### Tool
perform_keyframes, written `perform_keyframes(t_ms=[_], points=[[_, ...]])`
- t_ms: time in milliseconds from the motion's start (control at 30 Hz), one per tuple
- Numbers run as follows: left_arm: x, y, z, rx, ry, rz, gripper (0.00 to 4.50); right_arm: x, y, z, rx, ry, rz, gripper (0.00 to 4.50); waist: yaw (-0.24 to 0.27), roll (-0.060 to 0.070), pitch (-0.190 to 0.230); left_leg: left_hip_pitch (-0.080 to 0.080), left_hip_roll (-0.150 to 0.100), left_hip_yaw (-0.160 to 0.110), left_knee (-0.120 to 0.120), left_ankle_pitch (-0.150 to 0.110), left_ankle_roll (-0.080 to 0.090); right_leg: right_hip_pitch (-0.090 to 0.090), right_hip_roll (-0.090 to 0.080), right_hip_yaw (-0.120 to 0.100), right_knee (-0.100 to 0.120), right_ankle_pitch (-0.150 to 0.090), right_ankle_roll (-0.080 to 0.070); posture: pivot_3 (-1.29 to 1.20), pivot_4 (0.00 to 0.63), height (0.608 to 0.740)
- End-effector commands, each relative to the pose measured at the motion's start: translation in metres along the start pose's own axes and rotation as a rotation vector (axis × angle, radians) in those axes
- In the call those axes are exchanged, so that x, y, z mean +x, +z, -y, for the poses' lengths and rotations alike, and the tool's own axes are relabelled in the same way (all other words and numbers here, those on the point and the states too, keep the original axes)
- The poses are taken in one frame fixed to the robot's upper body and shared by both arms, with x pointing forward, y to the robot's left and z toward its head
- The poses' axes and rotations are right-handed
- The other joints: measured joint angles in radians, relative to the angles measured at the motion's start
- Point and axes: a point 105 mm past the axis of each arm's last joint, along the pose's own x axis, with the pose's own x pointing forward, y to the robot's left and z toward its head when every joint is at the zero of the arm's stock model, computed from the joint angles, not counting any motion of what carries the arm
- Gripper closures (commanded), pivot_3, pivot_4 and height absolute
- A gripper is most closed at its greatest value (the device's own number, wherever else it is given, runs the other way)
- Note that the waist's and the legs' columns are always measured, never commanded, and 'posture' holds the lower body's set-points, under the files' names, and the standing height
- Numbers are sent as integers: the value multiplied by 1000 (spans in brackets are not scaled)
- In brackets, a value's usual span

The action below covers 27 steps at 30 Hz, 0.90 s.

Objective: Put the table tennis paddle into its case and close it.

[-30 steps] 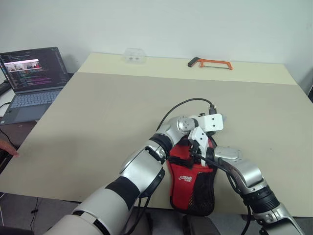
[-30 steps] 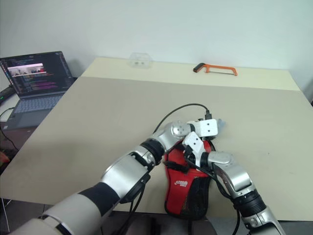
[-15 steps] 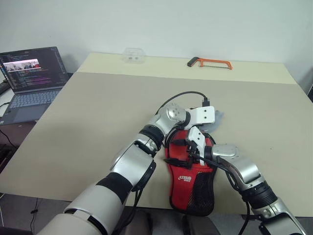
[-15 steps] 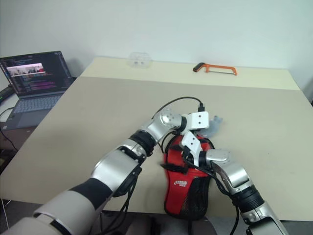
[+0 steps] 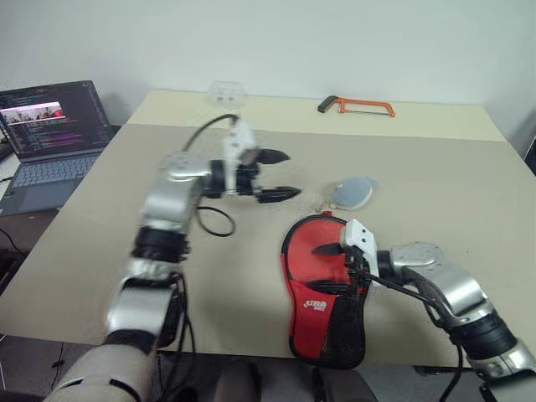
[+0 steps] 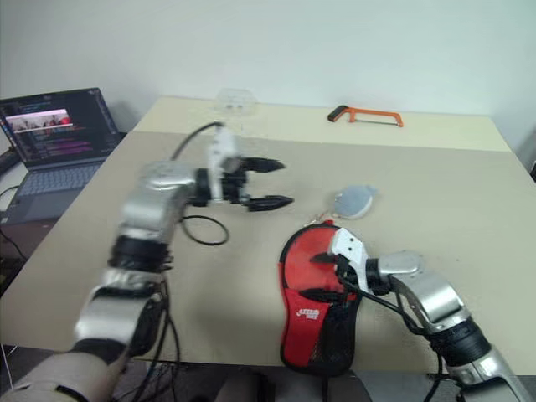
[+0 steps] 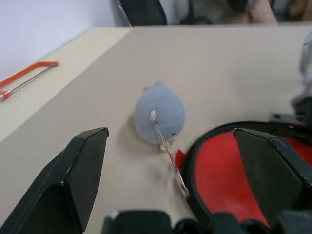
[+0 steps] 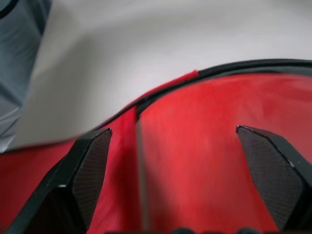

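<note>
between the right gripper's [image 5: 328, 268] two black fingers, spread wide and gripping nothing, lies the round red head of the case [image 5: 322, 293]; one finger hovers over the red face and the other reaches toward the white logo further down. the right wrist view shows red fabric and a black piped edge running between both pads. the left gripper [image 5: 278, 174] hangs above bare table [image 5: 419, 176], well apart from the case, its fingers equally spread and empty, pointing across toward the robot's right.

the case lies flat near the front edge of the table, round end away from the robot, mesh end toward it. the table tennis paddle cannot be made out separately; whether it already sits inside the pouch cannot be told, though the pouch looks filled and flat. just beyond the round end, a small grey pouch-like tag [image 7: 160, 112] rests on the table, joined to the case's rim by a thin cord or zip pull [image 7: 165, 145].

judging by this, the insertion seems done and the closing step is in hand. the next move would call for one gripper to pin the case down while the other takes the pull by the rim and draws it round the black edge.

far back lie an orange hacksaw [image 5: 356, 105] and a clear box [image 5: 224, 92]; a laptop [image 5: 50, 138] sits off to the left.
</note>
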Motion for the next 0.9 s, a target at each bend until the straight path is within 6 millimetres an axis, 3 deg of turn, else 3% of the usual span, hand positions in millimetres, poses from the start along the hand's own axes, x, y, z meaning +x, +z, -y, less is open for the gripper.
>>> perform_keyframes(t_ms=[33, 100, 200, 300, 467, 600, 767, 900], points=[[-10, 14, 33, -45, -113, 62, 15, -33, 42, -8, -84, 16, 90, 0, 3, 0, 0, 0, 0, 0, 0, 0, 0, 0, -1, 0, 0, 0, 0, 0, 150, 740], [-7, 7, 46, -82, -124, 47, 15, -50, 60, -5, -105, -6, 132, 0, 10, -1, 1, 0, 0, -2, 0, 0, 1, 2, -3, -2, -1, 0, 0, 0, 150, 740], [18, -12, 61, -116, -101, 19, 15, -72, 87, 18, -156, -135, 190, 0, 13, -1, 1, 1, -1, -4, 2, -1, 1, 5, -5, -3, -1, 0, 1, 0, 150, 740], [46, -28, 67, -158, -51, 5, 15, -80, 95, 38, -221, -239, 146, 0, 14, -2, 1, 1, -2, -3, 3, -1, 2, 5, -5, -2, 0, 0, 2, 0, 150, 740], [80, -57, 72, -172, 37, -32, 15, -85, 86, 70, -328, -336, -10, 0, 8, -2, 1, 1, -4, 0, 2, 0, 2, 2, -2, 1, 0, 0, 1, 0, 150, 740], [94, -75, 75, -212, 73, -54, 15, -87, 67, 94, -354, -358, -142, 0, 0, -1, 1, 0, -3, 2, 1, 0, 2, 0, -2, 2, -1, 0, 1, 0, 150, 740], [111, -96, 91, -170, 46, -108, 15, -83, 47, 109, -433, -309, -297, 0, 3, -1, 1, 0, -3, 2, 0, 0, 2, 1, -2, 2, -2, 0, 1, 0, 150, 740], [120, -116, 99, -156, 54, -172, 15, -77, 45, 125, -511, -301, -372, 0, 4, 1, 0, 1, -3, 2, 1, 0, 2, 2, -3, 2, -2, 0, 1, 0, 150, 740]])
